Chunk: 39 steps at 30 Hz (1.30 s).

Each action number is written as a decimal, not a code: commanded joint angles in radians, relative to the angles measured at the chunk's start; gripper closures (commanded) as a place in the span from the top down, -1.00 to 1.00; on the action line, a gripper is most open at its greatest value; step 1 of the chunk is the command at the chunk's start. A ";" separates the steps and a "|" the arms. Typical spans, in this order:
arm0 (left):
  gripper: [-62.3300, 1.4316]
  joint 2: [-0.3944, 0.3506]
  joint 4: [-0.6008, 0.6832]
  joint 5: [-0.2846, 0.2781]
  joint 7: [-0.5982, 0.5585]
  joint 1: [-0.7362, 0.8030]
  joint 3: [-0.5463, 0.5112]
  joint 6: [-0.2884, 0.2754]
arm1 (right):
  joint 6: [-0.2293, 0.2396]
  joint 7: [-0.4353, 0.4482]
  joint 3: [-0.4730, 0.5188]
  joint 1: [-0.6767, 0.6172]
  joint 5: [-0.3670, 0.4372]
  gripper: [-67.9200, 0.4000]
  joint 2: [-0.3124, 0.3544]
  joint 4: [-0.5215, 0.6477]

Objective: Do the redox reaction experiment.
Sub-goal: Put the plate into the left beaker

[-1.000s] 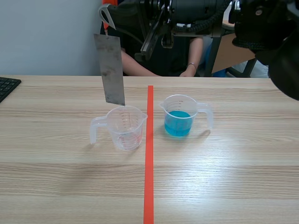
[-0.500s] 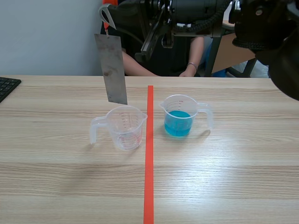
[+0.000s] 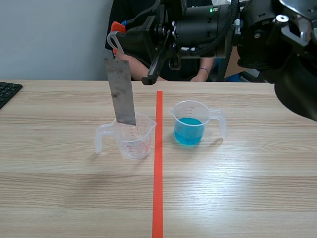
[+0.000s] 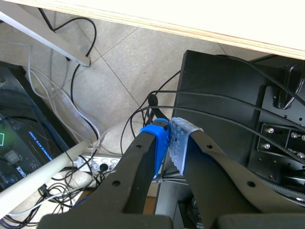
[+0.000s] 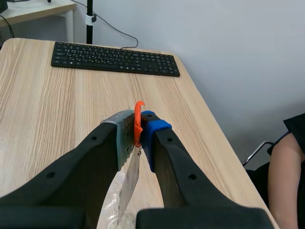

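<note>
Scene, right gripper [image 3: 119, 38]: raised across the top, clamped on an orange clip [image 3: 117, 26].
Scene, metal strip [image 3: 122, 91]: hangs tilted from the clip, its lower end inside the mouth of the empty measuring cup [image 3: 132, 139].
Scene, cup of blue liquid [image 3: 190, 126]: across the tape line [image 3: 157, 168], apart from the empty cup.
Left wrist, left gripper [image 4: 169, 143]: pads pressed together on nothing, below the table edge, over the floor [image 4: 119, 67].
Right wrist, right gripper: closed on the clip, with the strip below and a keyboard [image 5: 114, 58] ahead.
</note>
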 commanded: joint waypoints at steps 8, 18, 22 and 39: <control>-0.85 -0.001 0.007 0.000 -0.007 0.008 0.000 -0.001 | -0.005 0.024 0.008 0.031 0.001 -0.94 -0.001 -0.016; -0.85 0.000 0.007 0.000 -0.006 0.008 0.000 -0.001 | -0.005 0.090 0.008 0.031 -0.069 -0.95 -0.032 -0.124; -0.61 -0.001 0.007 0.000 -0.007 0.008 0.000 -0.001 | -0.005 0.133 0.007 0.031 -0.110 -0.94 -0.056 -0.187; 0.96 -0.001 0.007 0.000 -0.010 0.008 0.000 -0.002 | -0.005 0.210 -0.002 0.034 -0.286 -0.85 -0.148 -0.381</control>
